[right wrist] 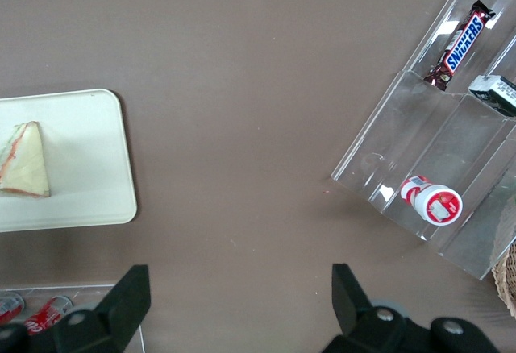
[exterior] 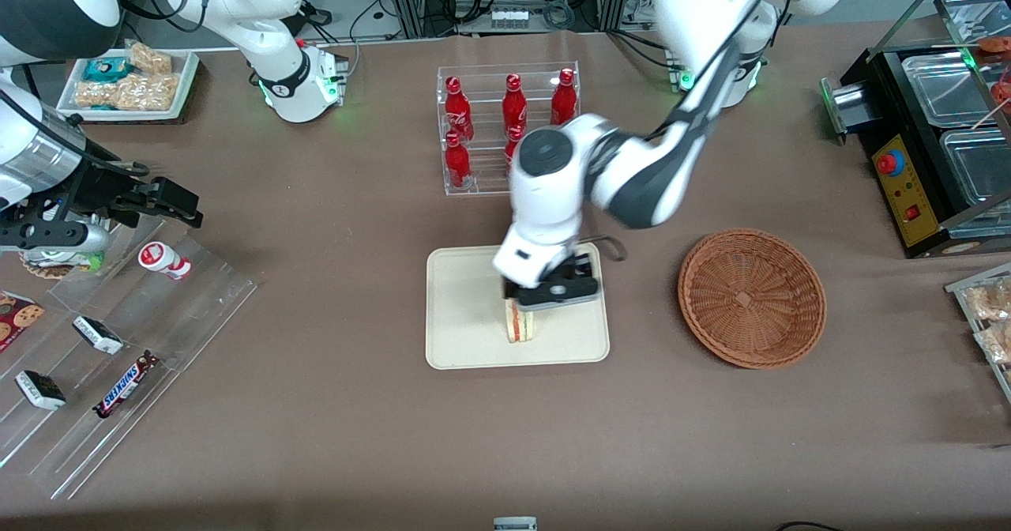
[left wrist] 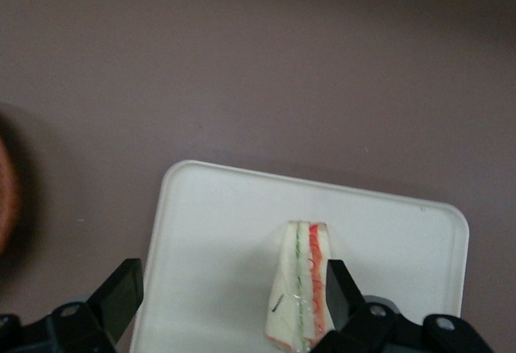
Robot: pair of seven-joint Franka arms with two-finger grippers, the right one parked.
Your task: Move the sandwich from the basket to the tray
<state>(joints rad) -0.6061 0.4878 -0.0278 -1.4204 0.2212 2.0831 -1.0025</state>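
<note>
The sandwich (exterior: 520, 324), a pale wedge with red-orange and green layers, stands on its edge on the cream tray (exterior: 466, 294). My left gripper (exterior: 546, 298) is well above the tray and over the sandwich. In the left wrist view the gripper (left wrist: 230, 296) is open wide. The sandwich (left wrist: 302, 288) is well below both fingers. The wicker basket (exterior: 752, 298) beside the tray holds nothing. The right wrist view also shows the sandwich (right wrist: 24, 164) on the tray (right wrist: 89, 168).
A clear rack of red bottles (exterior: 509, 124) stands farther from the front camera than the tray. Clear shelves with snack bars (exterior: 126, 385) lie toward the parked arm's end. A black machine with metal pans (exterior: 940, 128) is toward the working arm's end.
</note>
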